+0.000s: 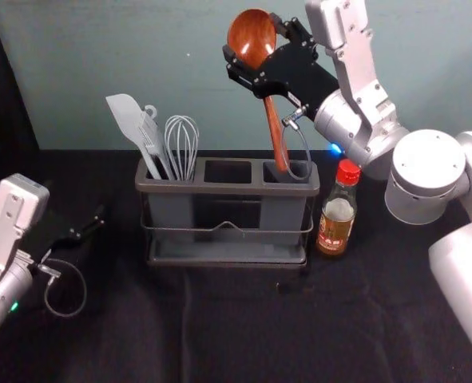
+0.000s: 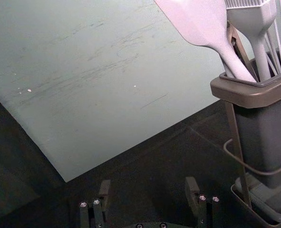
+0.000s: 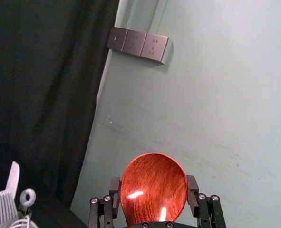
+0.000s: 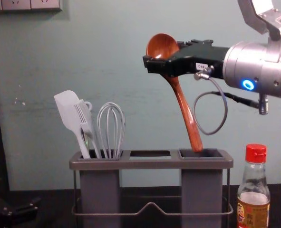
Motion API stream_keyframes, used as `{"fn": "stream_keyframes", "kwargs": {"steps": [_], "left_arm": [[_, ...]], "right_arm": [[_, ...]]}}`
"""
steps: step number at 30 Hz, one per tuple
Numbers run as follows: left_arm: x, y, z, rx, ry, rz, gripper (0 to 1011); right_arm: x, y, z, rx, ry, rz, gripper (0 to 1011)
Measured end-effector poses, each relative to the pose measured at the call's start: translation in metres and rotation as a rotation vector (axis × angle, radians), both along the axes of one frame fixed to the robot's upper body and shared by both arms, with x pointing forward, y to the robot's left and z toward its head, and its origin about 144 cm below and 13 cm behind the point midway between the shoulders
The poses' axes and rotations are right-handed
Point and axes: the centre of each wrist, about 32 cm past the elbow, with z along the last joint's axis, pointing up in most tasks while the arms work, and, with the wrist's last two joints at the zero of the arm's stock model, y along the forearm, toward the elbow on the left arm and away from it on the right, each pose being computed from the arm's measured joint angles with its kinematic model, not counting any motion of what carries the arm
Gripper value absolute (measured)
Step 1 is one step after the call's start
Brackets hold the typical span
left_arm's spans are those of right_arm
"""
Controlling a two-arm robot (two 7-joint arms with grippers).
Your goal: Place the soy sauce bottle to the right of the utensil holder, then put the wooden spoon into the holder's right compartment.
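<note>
The right gripper (image 1: 251, 68) is above the back of the utensil holder (image 1: 236, 189), shut on the bowl of the wooden spoon (image 1: 252, 36). In the right wrist view, the right gripper (image 3: 153, 194) has its fingers against both sides of the spoon's bowl (image 3: 152, 190). The spoon (image 4: 185, 111) tilts in the chest view, its handle end at the mouth of the right compartment (image 4: 202, 154); how deep it reaches I cannot tell. The soy sauce bottle (image 1: 337, 211) stands upright just right of the holder. At the left, the left gripper (image 1: 88, 230) is parked, open and empty in its wrist view (image 2: 147, 194).
A spatula (image 4: 69, 111), a brush (image 4: 85, 124) and a whisk (image 4: 111, 130) stand in the holder's left compartment. A pale wall (image 4: 31, 66) rises behind the dark-covered table (image 1: 220, 335). The right arm extends above the bottle.
</note>
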Motion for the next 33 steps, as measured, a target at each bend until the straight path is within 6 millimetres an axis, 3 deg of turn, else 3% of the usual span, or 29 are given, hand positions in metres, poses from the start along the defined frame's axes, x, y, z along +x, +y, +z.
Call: {"fn": "stream_keyframes", "kwargs": {"steps": [17, 33], "left_arm": [[0.0, 0.0, 0.0, 0.0, 0.0, 0.0, 1011], [0.0, 0.0, 0.0, 0.0, 0.0, 0.0, 1011]], "right_arm": [[-0.005, -0.013, -0.021, -0.001, 0.052, 0.016, 839], [-0.038, -0.044, -0.024, 0.029, 0.089, 0.047, 840]]}}
